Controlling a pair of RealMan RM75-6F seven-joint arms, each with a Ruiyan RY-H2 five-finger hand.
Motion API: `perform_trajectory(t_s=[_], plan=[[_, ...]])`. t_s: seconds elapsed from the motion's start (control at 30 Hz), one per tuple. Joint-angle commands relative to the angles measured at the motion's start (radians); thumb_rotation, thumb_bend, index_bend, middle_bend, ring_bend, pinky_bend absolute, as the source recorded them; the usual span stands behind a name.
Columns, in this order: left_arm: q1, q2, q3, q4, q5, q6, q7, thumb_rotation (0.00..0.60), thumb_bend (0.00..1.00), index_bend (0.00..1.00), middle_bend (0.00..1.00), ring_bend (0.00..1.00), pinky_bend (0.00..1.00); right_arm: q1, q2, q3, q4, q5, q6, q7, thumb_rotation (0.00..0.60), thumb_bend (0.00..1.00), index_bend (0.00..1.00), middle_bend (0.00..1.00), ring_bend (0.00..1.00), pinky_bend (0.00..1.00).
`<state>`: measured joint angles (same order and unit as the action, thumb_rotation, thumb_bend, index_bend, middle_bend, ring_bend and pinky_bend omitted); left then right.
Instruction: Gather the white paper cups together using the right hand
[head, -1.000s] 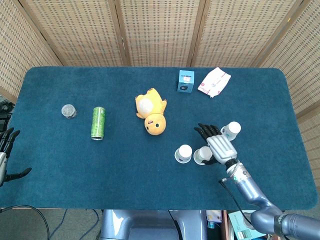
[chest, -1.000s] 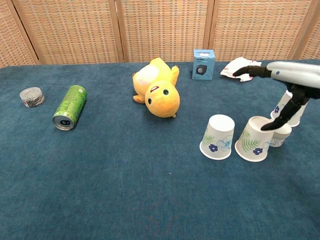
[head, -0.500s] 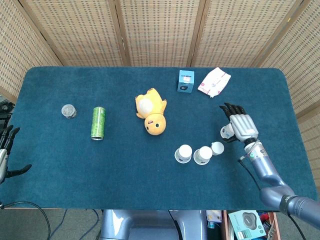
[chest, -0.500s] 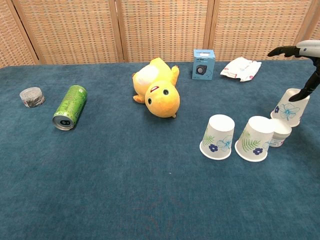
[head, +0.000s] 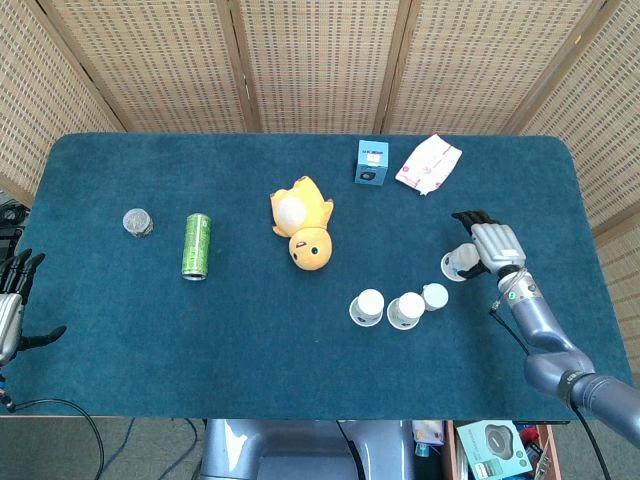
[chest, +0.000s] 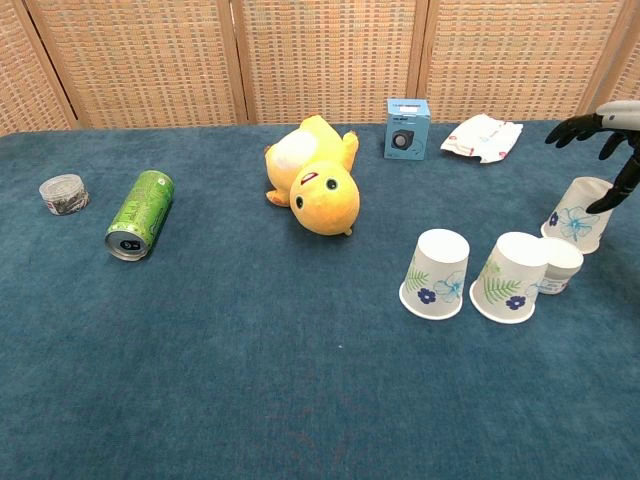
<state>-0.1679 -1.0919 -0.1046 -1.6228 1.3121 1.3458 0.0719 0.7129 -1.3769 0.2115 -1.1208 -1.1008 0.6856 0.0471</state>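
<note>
The right hand (head: 493, 246) touches the far cup (head: 459, 263) with fingers spread wide, gripping nothing (two cups (head: 402, 306) and a small white jar sit together nearby).

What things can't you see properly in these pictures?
- Right hand, chest view: cut off by the right edge, so its hold on the far cup is unclear.
- Left hand, head view: cut off by the left edge; absent from the chest view.
- Small jar, chest view: partly hidden behind a cup.
- Blue box print: too small to read.
</note>
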Motion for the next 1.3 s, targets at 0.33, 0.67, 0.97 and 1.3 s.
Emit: perform_trajectory(t_s=[0.33,0.67,0.97,1.3], plan=[[0.000,-0.001,0.001,0.002,-0.006,0.001,0.001,0.600,0.07,0.00,0.00,0.00,0.00,0.013,-0.055,-0.009,0.106,0.016,-0.042,0.013,0.600,0.16,0.35,0.44,0.41,0.45],[0.000,0.000,0.002,-0.001,-0.006,0.002,0.003,0.600,0.07,0.00,0.00,0.00,0.00,0.004,-0.058,-0.002,0.101,-0.002,-0.018,0.039,0.600,0.25,0.49,0.57,0.54,0.50],[-0.002,0.004,0.004,-0.005,-0.004,-0.003,-0.002,0.600,0.07,0.00,0.00,0.00,0.00,-0.022,0.052,0.023,-0.116,-0.065,0.072,0.072,0.600,0.26,0.50,0.58,0.54,0.50],[-0.001,0.008,0.006,-0.009,0.005,0.000,-0.010,0.600,0.07,0.00,0.00,0.00,0.00,-0.031,0.229,0.054,-0.494,-0.119,0.143,0.033,0.600,0.28,0.51,0.58,0.54,0.50]])
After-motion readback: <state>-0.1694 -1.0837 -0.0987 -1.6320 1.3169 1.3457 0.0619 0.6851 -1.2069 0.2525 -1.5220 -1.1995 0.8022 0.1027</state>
